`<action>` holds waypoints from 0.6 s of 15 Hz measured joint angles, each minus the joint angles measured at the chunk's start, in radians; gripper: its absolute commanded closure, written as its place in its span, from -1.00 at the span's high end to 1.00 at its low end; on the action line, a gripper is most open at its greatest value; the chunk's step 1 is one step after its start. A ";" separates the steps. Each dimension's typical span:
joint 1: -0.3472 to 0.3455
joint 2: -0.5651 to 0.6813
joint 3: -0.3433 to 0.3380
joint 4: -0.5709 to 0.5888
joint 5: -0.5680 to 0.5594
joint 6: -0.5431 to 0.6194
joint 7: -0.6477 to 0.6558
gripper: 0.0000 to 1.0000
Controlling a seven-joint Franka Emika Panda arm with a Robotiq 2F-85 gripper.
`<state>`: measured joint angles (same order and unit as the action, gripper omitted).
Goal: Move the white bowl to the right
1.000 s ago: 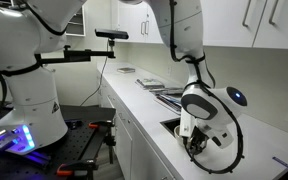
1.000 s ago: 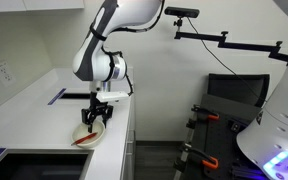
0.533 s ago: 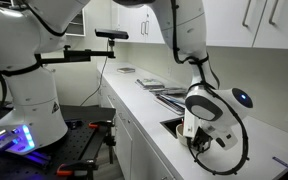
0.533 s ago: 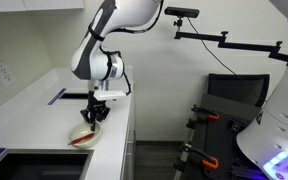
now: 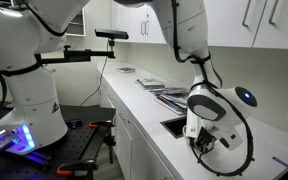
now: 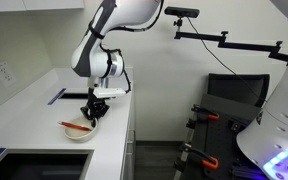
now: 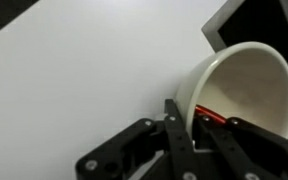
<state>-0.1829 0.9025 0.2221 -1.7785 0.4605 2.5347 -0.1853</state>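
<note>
The white bowl [image 6: 77, 131] sits on the white counter [image 6: 34, 110] close to its front edge, with a thin red stick [image 6: 74, 126] lying in it. My gripper [image 6: 92, 117] comes down on the bowl's rim on the side away from the sink. In the wrist view the white bowl [image 7: 246, 82] fills the right side. My gripper [image 7: 192, 128] is shut on its rim there, one finger outside the wall and one inside beside the red stick [image 7: 210, 115]. In an exterior view the gripper [image 5: 202, 149] hides the bowl.
A black sink [image 6: 39, 165] lies just beyond the bowl, and its corner shows as the sink [image 7: 269, 20] in the wrist view. Papers and flat items [image 5: 151, 86] lie farther along the counter. The counter edge [image 6: 130, 135] drops off beside the bowl.
The jaws have shut on the bowl's rim. The bowl, tilted a second ago, now sits flatter, and the gripper head has shifted slightly.
</note>
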 measured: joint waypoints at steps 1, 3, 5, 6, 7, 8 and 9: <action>-0.002 -0.007 0.000 0.001 0.004 0.020 0.010 -0.95; -0.003 -0.025 -0.010 0.003 0.008 0.068 0.062 -0.95; 0.001 -0.042 -0.036 0.006 0.008 0.104 0.134 -0.95; 0.002 -0.045 -0.051 0.011 0.008 0.108 0.168 -0.95; 0.004 -0.045 -0.067 0.018 0.008 0.108 0.201 -0.95; 0.004 -0.045 -0.080 0.024 0.008 0.108 0.232 -0.95; 0.004 -0.043 -0.091 0.030 0.008 0.107 0.257 -0.95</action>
<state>-0.1789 0.8597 0.1314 -1.7489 0.4681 2.6417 0.0718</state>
